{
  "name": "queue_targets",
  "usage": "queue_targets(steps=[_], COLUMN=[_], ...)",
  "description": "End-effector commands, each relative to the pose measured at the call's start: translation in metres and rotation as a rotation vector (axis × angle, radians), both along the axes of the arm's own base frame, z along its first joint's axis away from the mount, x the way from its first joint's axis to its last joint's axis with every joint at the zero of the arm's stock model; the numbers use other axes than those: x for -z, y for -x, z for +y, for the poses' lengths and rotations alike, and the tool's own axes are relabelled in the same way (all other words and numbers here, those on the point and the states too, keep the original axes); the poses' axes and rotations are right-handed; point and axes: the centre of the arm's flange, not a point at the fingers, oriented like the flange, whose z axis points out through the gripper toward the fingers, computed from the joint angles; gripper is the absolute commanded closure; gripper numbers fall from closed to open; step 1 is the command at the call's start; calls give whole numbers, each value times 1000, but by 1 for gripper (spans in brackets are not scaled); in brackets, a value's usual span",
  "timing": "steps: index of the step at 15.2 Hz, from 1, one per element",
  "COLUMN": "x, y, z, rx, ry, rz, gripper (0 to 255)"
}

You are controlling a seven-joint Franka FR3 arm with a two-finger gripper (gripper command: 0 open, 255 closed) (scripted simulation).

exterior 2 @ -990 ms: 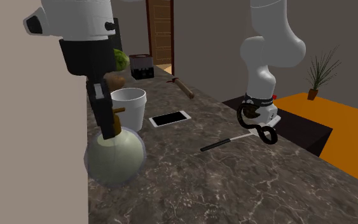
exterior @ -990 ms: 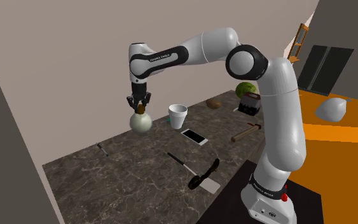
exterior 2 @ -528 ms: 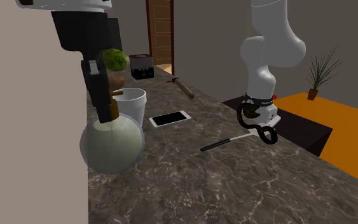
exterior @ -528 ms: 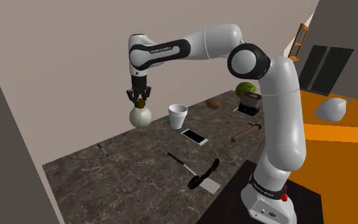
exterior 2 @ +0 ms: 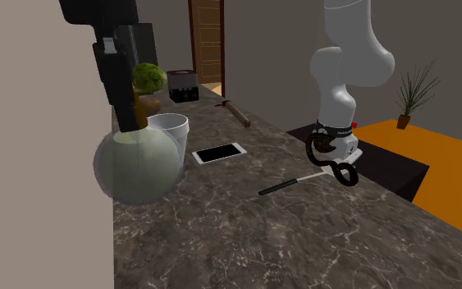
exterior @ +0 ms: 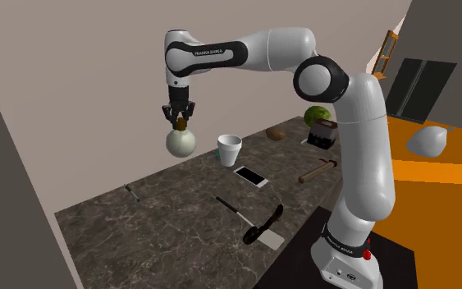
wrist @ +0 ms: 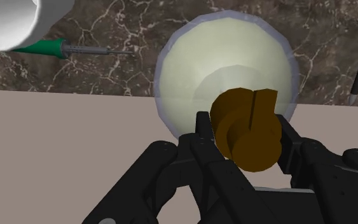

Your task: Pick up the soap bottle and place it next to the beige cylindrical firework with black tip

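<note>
Gripper (exterior: 180, 121) clamped on the brown cap (wrist: 246, 130) of the bottle (exterior: 182, 143); held so narrowly, the round body may swing or slip loose.

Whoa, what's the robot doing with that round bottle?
The white robot arm has its end effector shut on the brown cap of a round, pale green soap bottle. The bottle hangs in the air above the dark marble counter, close to the wall and near a white cup. It has not been set down anywhere yet.
</note>
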Motion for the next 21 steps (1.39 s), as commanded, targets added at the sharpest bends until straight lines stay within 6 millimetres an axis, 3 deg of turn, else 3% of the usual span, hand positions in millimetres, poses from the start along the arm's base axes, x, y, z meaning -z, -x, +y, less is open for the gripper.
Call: queue_targets(steps=[1,21], x=[-9,-69], y=[7,137], z=[-12,-233], rx=[0,0], ry=[0,0], rz=[0,0], gripper=[255,255])
